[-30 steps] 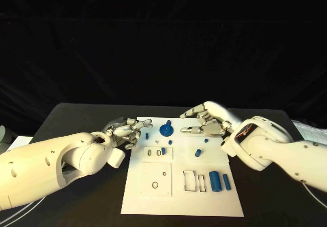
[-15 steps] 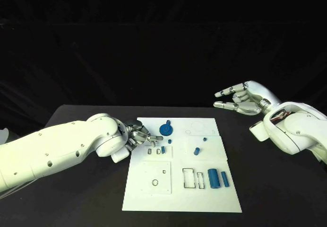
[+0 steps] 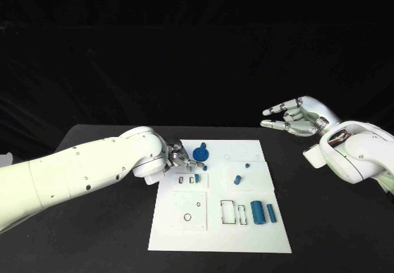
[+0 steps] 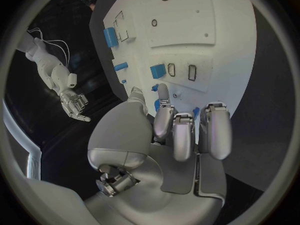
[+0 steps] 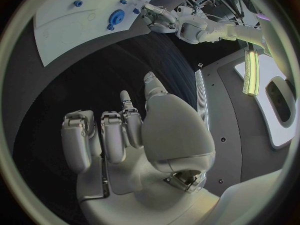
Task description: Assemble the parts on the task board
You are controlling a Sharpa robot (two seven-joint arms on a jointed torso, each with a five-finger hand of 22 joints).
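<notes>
Left silver hand over white task board, fingers curled, grip unclear; blue gear-like part just beyond fingertips. Right silver hand lifted clear, empty, fingers apart.

Right wrist view: right hand fills centre, fingers loosely curled, apart, nothing held. Task board at 11 o'clock, over black table. Blue round part on board. Left hand at 12 o'clock, at board edge.

I counted one white rectangular task board, two silver hands, and eight blue plastic parts visible on it, including one round gear-like piece.
</notes>
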